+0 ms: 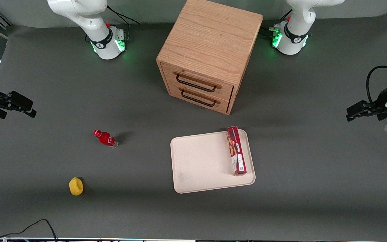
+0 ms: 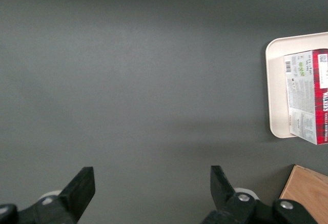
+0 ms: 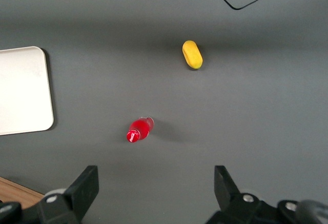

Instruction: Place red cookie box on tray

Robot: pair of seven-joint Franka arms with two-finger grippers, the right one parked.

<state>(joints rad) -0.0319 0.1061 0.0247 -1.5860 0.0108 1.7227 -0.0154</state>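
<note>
The long narrow dark-red cardboard cookie box (image 1: 236,151) with orange-tan cookie pictures and a white label patch lay, in the front view, on the large flat cream-pinkish rectangular tray (image 1: 200,161), along the tray's edge toward the working arm's end of the grey counter (image 1: 314,188), with nothing touching it. The left arm's black pincer (image 1: 349,115) hung well apart from the tray at that end of the counter, carrying nothing. A light wooden cabinet with two drawers and dark handles (image 1: 207,57) stood farther from the front camera than the tray, while a small red bottle (image 1: 105,138) and a small yellow rounded object (image 1: 76,186) sat toward the parked arm's end. In the left wrist view the pincer (image 2: 151,185) showed its two dark fingers (image 2: 82,185) spread wide over bare counter, empty, with the box (image 2: 310,101) resting inside the tray's rim (image 2: 274,88) and a corner of the cabinet (image 2: 305,196) just in sight. The right wrist view gave only a corner of the tray (image 3: 23,90), the bottle (image 3: 138,130) and the yellow object (image 3: 192,54), none of them disturbed. Judging by this, the placing looked complete: the box was on the tray and released, and at most the arm's return to rest remained.
</note>
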